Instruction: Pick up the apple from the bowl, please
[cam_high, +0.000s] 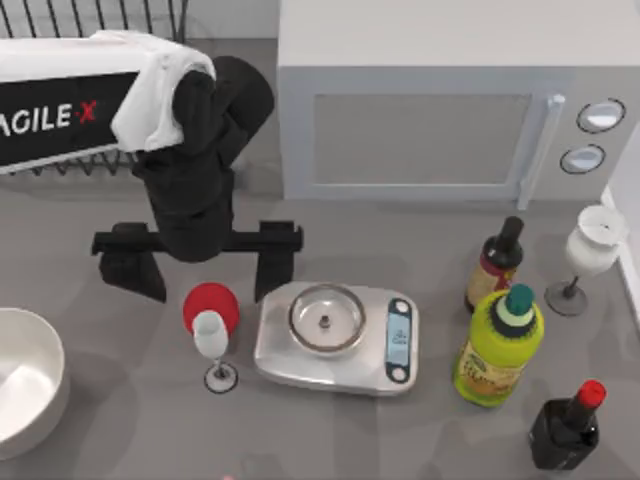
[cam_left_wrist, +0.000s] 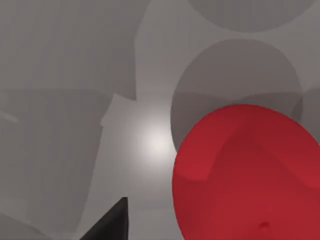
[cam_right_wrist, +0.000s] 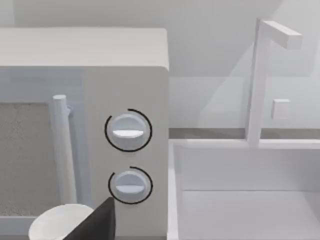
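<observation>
1. Apple (cam_high: 207, 302) sat on the desk, out of the bowl (cam_high: 25, 385), below my left claw (cam_high: 197, 262) and close beside the wine glass (cam_high: 212, 345).
2. My left claw stood spread wide, pinching nothing; the apple lay between its fingers' line, toward the desk's near edge.
3. My left arm was nearer; I could not tell my right claw's (cam_right_wrist: 95, 222) state.

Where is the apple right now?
In the top view the apple is left of centre, between the left gripper's spread black fingers, behind a small white goblet and beside the kitchen scale, well away from the bowl.
</observation>
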